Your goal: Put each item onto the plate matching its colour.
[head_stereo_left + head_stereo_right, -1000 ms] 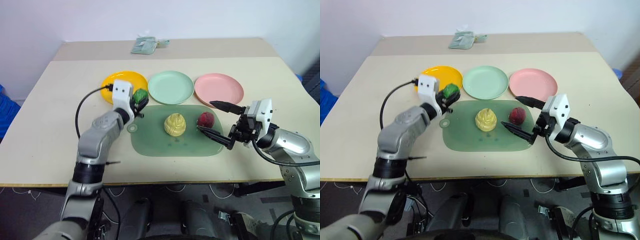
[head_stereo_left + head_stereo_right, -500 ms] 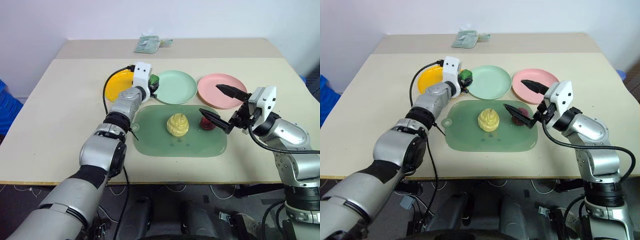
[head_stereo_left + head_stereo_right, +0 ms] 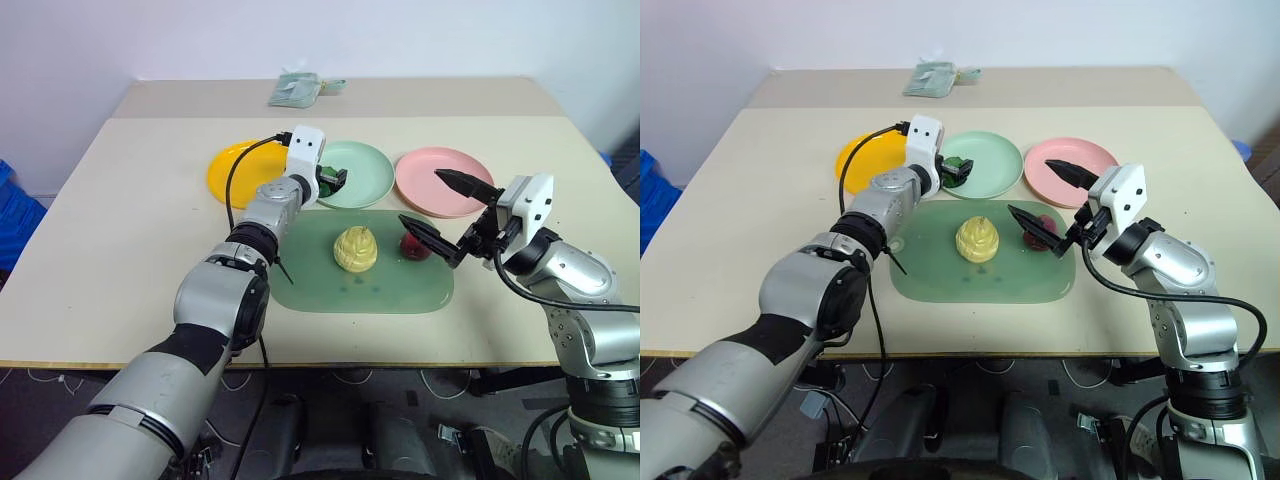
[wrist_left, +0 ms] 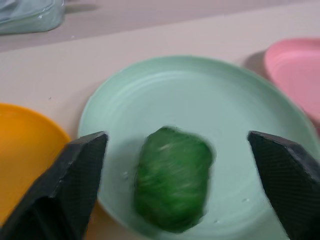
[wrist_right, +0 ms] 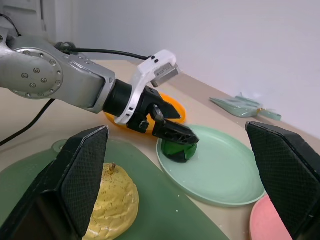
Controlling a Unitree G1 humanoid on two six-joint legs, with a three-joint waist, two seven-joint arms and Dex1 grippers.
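The bumpy green ball (image 4: 172,185) lies on the mint green plate (image 3: 367,165), near the rim that faces the orange-yellow plate (image 3: 240,172). My left gripper (image 3: 333,180) hovers over it, open, its fingers (image 4: 75,175) wide of the ball on both sides. The pale yellow pear shape (image 3: 355,248) and the dark red fruit (image 3: 412,246) sit on the translucent green board (image 3: 340,290). My right gripper (image 3: 441,208) is open, with one finger over the pink plate (image 3: 425,170) and the other in front of the red fruit.
A grey-green packet (image 3: 298,90) lies at the far edge of the beige table (image 3: 120,230). The three plates stand in a row behind the board. The left arm's black cable loops over the orange-yellow plate.
My left arm carried the green ball to the right, from beside the orange-yellow plate to over the mint green one, then opened and let it go. The right gripper has stayed open.
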